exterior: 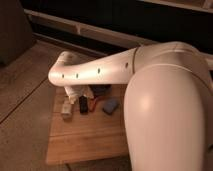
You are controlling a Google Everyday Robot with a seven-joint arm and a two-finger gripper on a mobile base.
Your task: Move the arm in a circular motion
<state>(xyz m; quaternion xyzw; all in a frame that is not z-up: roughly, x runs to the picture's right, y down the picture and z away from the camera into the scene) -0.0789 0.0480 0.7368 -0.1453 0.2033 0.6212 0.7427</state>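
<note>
The arm [100, 70] is a thick cream-white tube with a row of small dark holes. It reaches from a huge rounded joint [165, 115] on the right out to the left, over a small wooden table [85, 142]. At its far left end it bends down at a rounded elbow [61, 71]. The gripper [76, 93] is a small whitish tip under that end, well above the table's back left part. Most of it is hidden by the tube.
On the table lie a small beige block [66, 109], a dark oblong object [83, 105] and a blue object [110, 105]. A dark item [100, 90] sits partly under the arm. Speckled floor surrounds the table, and a dark wall with light ledges [100, 35] runs behind.
</note>
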